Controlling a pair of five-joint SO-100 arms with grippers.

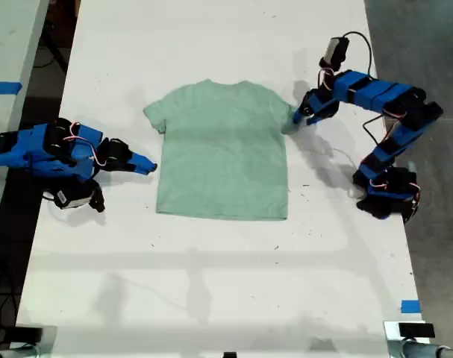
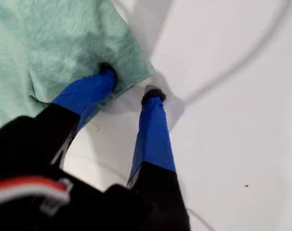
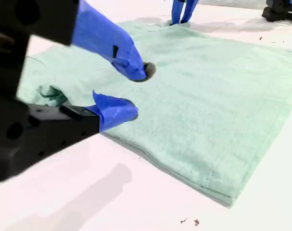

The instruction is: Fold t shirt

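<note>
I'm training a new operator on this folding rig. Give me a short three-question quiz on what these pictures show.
1. True or false: the shirt lies spread out on the table, not yet folded.
2. Which part of the shirt is my first gripper at? A) the bottom hem B) a sleeve C) the collar
3. Fill in: the jaws of my second gripper are ____ (open or shut).
Key: 1 true; 2 B; 3 open.
</note>
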